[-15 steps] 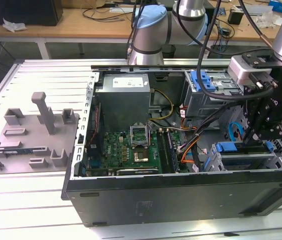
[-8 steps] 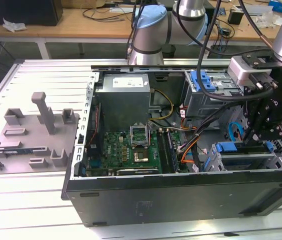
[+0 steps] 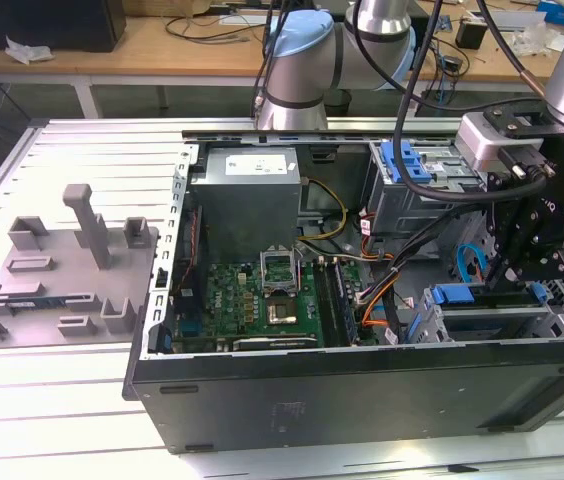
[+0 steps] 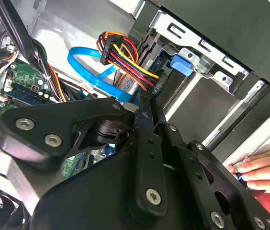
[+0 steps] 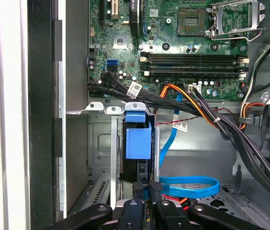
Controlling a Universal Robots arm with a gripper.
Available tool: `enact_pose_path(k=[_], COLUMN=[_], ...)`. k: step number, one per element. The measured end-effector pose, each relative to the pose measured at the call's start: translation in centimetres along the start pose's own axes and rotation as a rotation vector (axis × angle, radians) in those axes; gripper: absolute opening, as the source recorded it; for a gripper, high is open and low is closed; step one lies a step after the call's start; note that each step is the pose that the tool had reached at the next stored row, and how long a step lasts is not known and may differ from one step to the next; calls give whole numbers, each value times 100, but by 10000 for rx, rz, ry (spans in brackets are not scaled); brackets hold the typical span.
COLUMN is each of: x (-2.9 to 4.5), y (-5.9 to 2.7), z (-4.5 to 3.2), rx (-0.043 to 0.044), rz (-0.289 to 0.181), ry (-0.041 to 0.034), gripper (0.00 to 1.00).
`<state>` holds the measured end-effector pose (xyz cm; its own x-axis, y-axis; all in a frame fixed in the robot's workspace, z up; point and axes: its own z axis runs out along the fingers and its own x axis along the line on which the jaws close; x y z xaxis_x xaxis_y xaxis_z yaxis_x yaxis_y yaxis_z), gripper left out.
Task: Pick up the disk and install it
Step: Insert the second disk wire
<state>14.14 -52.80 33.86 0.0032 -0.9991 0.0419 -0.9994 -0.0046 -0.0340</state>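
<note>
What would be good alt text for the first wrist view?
The gripper reaches into an open computer case at a blue-framed disk standing on edge in a metal drive bay. Beyond lie a green circuit board, bundled cables and a looped blue cable.

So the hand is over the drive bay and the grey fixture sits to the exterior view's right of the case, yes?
No. The grey fixture sits to the exterior view's left of the case, as the exterior view shows. The hand is over the drive bay.
</note>
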Motion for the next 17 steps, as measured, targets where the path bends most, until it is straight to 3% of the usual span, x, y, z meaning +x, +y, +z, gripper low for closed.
enact_pose_path(k=[6,7,17], x=[-1,-1,-22], y=[0,0,-1], z=[-4,-16,-294], rx=[1,0,0], rz=[-1,0,1], ry=[-7,-11,8], gripper=[17,24,24])
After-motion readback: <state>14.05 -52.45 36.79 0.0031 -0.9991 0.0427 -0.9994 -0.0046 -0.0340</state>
